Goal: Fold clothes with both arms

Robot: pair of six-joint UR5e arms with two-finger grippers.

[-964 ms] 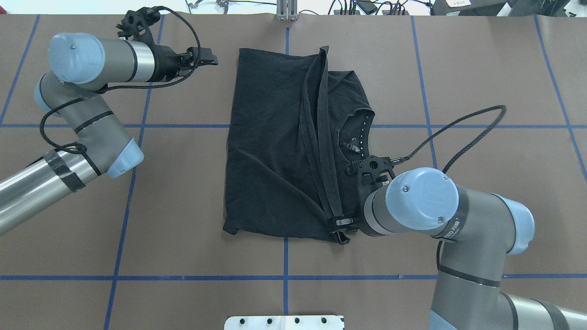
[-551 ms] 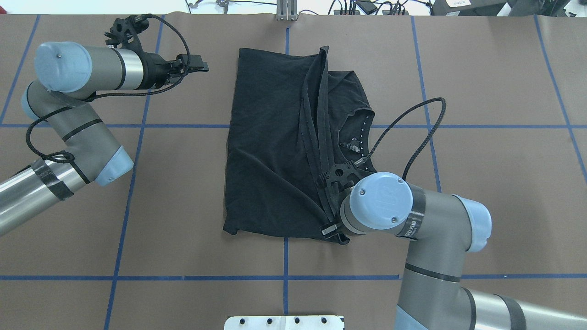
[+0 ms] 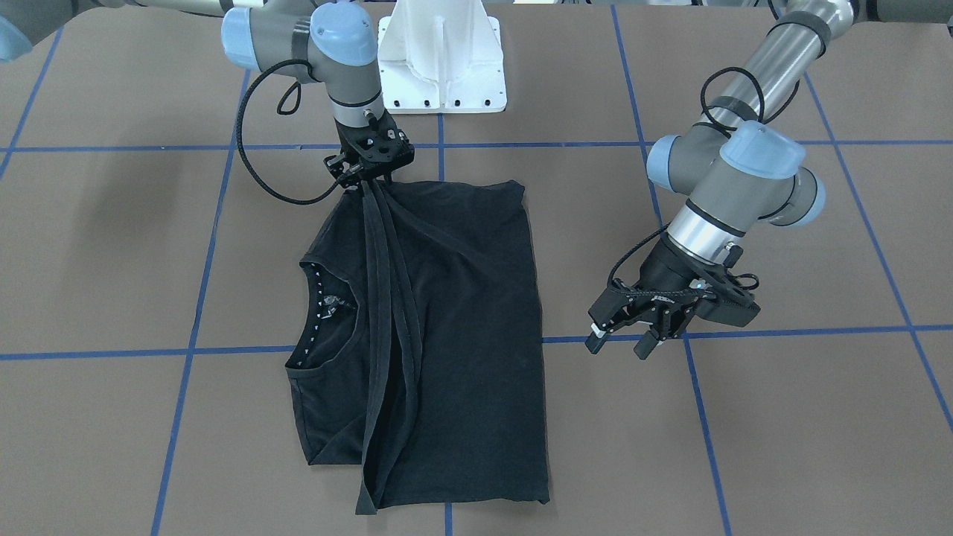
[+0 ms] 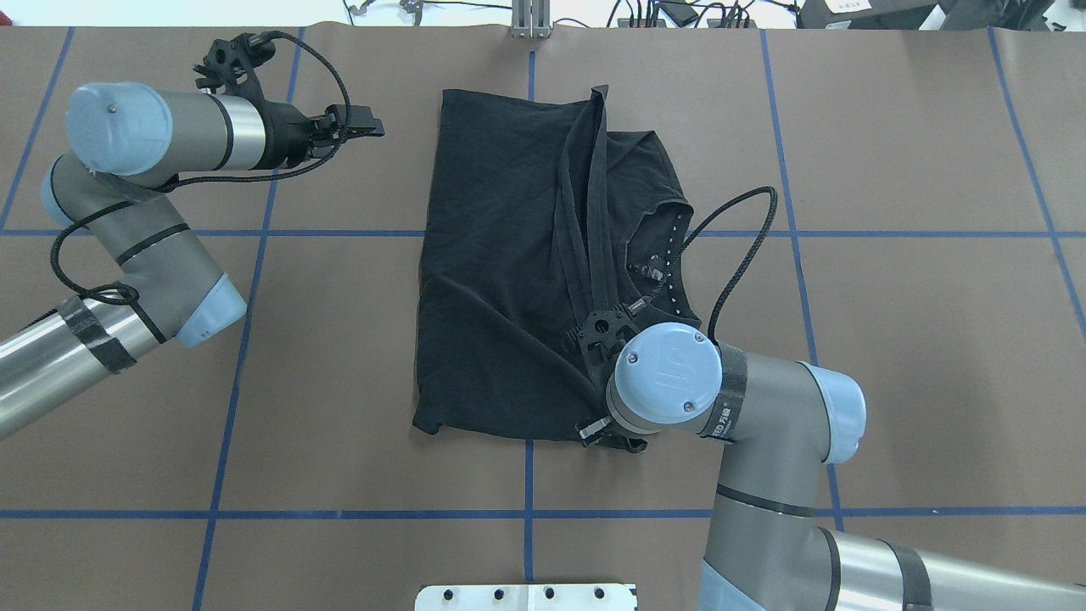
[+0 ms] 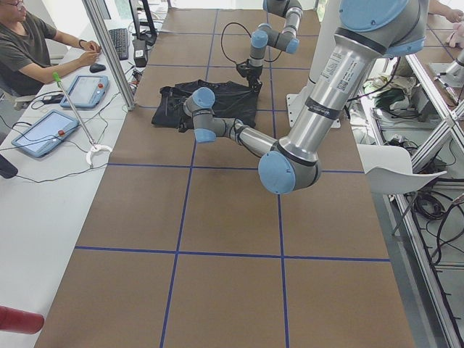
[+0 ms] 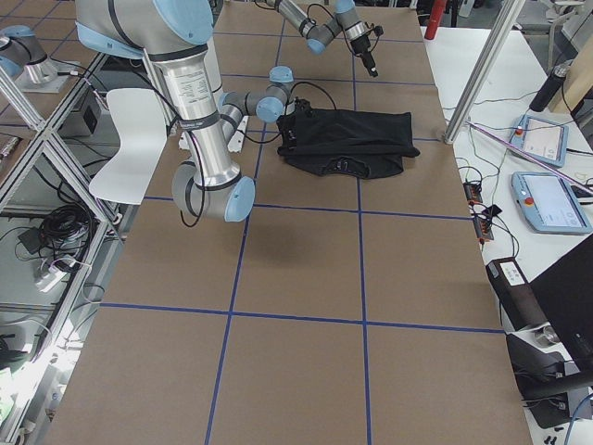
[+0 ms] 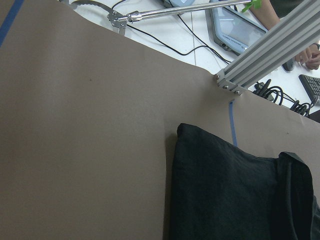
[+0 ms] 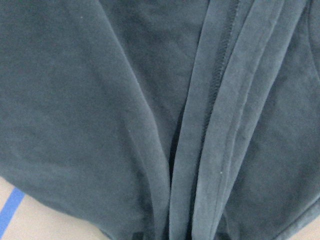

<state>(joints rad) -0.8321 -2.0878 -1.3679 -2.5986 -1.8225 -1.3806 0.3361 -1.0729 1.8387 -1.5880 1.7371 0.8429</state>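
The black T-shirt (image 4: 501, 280) lies part-folded mid-table, its collar (image 4: 670, 246) toward the robot's right, logo hidden. Long hem strips run along its length and meet at my right gripper (image 4: 598, 431), which is closing on them at the shirt's near edge. In the front view that gripper (image 3: 362, 177) is closing on the strips just above the cloth. The right wrist view shows mostly dark fabric folds (image 8: 100, 100). My left gripper (image 4: 366, 127) is open and empty, off the shirt's far left corner; it also shows in the front view (image 3: 619, 344). The left wrist view shows that shirt corner (image 7: 225, 190).
The white pedestal base (image 3: 439, 59) stands at the robot's side of the brown, blue-taped table. An aluminium post (image 4: 530, 21) stands at the far edge. A seated person (image 5: 29, 51) and tablets (image 5: 83, 90) are beyond the table on the operators' side.
My right arm has swung leftward over the shirt, its gripper now closing on the hem strips. My left gripper has drawn back a little, away from the shirt.
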